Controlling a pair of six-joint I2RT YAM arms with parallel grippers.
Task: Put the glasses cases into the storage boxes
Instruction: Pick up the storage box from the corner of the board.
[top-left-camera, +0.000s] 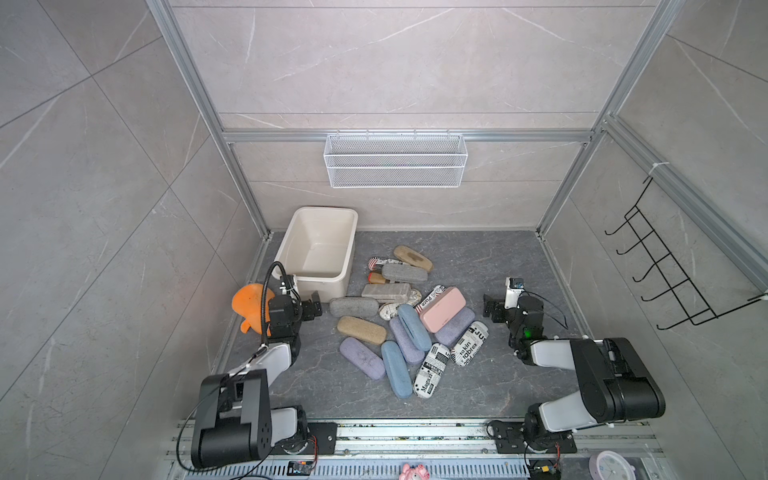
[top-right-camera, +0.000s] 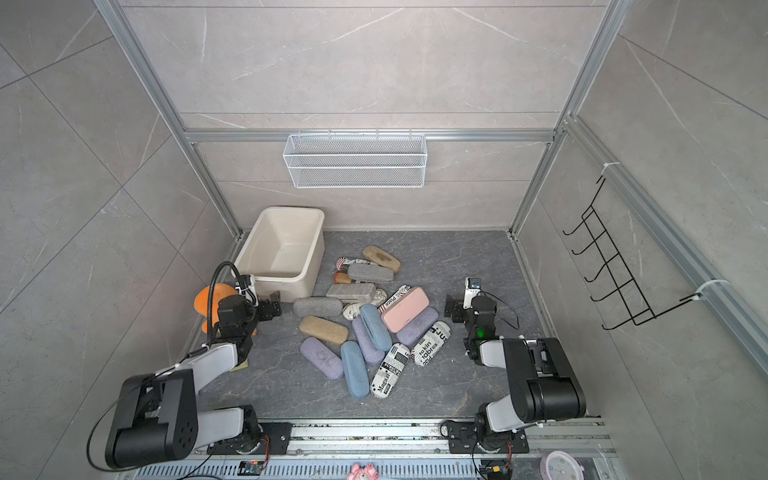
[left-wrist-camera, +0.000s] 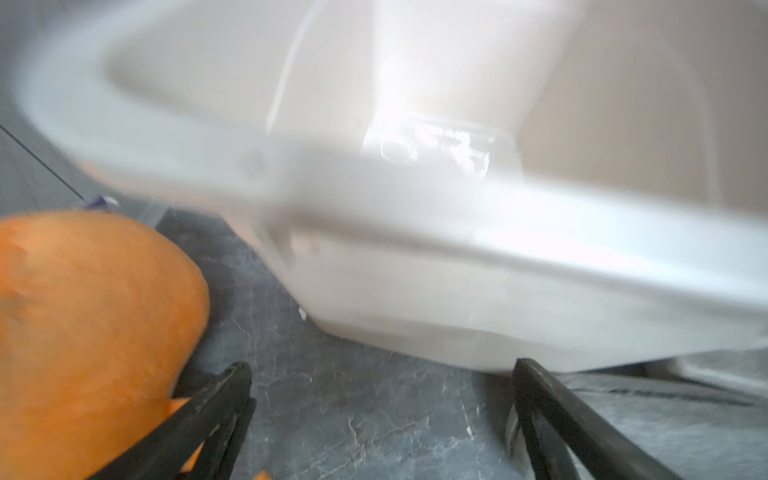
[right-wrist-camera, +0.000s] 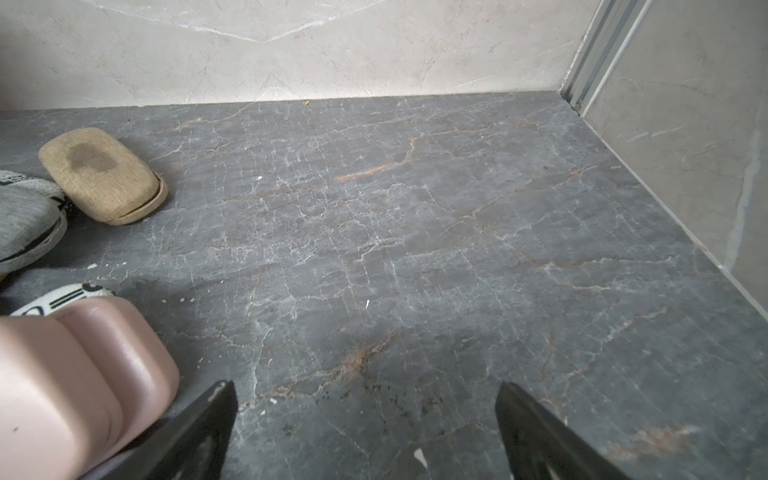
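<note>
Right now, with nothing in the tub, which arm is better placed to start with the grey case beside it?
Left. Its open, empty hand sits right by the grey case and the tub; the right hand is across the pile.

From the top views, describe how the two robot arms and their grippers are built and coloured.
Both arms have bulky black joint housings and pale grey links on black base plates. The left gripper and right gripper have black fingers. A black cable loops over the left arm; the right arm shows a green light near its wrist.
</note>
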